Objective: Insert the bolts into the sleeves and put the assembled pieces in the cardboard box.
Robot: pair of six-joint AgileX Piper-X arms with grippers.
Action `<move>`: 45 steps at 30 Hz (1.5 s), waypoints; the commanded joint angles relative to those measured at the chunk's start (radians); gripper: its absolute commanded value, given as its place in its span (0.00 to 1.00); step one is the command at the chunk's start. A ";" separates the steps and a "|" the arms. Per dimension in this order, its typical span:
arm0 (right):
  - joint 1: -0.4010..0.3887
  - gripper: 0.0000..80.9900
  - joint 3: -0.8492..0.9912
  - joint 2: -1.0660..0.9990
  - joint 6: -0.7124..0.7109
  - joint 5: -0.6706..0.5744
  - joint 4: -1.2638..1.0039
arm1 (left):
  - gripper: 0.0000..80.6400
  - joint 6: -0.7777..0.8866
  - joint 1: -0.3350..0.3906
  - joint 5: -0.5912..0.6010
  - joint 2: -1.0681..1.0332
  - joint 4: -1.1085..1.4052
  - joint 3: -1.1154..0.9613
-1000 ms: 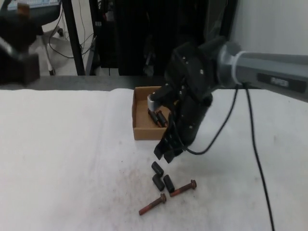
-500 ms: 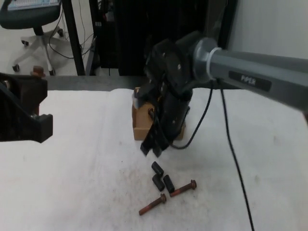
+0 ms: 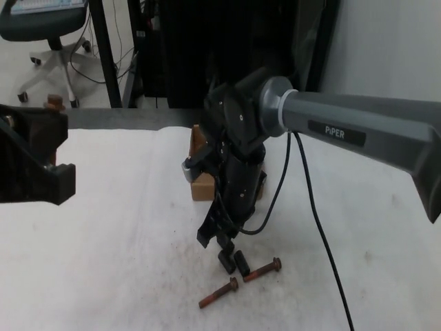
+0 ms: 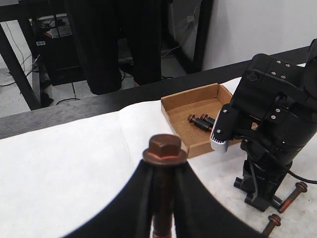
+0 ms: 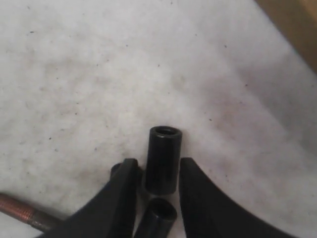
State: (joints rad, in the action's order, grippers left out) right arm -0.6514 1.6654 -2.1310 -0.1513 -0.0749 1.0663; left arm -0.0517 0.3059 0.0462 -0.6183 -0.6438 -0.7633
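White cloth (image 3: 103, 276) covers the bench, and the cardboard box (image 4: 200, 147) serves as my landmark; assembled pieces (image 4: 200, 120) lie inside it. On the near side of the box, close by, lie two loose bolts (image 3: 262, 269) and the loose sleeves (image 3: 241, 262). I judge both kinds of part to be small, rigid, dense metal. Nothing here will crush, but the parts are smooth and round, so they may roll or slip from the pads. I would take a bolt on its shank below the head, and a sleeve across its middle with the bore left free. Right gripper (image 5: 157, 183), near side of the box, down at the cloth: fingers parted slightly wider than the one sleeve (image 5: 162, 161) they straddle, not visibly clamped. Left gripper (image 4: 163, 171), well apart from the box: clenched on a bolt (image 4: 164, 148), head standing clear of the fingertips.
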 commanded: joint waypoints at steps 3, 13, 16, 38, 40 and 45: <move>-0.003 0.34 0.006 -0.026 0.002 0.001 0.004 | 0.00 0.007 -0.002 0.000 0.010 0.008 -0.004; -0.003 0.35 0.006 -0.060 0.002 0.001 -0.007 | 0.00 0.007 -0.002 0.000 0.010 0.004 -0.004; -0.003 0.35 0.006 -0.062 0.002 0.001 -0.023 | 0.00 0.007 -0.002 0.000 0.010 0.004 -0.004; 0.004 0.00 0.006 -0.008 0.002 -0.234 0.040 | 0.00 0.007 -0.002 0.000 0.010 0.014 -0.004; 0.010 0.00 0.006 0.049 0.002 -0.343 0.057 | 0.00 0.016 -0.002 0.000 0.010 0.044 -0.004; 0.044 0.00 0.006 0.239 0.002 -0.560 0.027 | 0.00 0.121 -0.002 0.174 0.011 0.265 -0.004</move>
State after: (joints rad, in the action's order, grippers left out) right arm -0.6327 1.6614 -2.0073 -0.1500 -0.5300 1.1118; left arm -0.0205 0.3059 0.0639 -0.6183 -0.5783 -0.7633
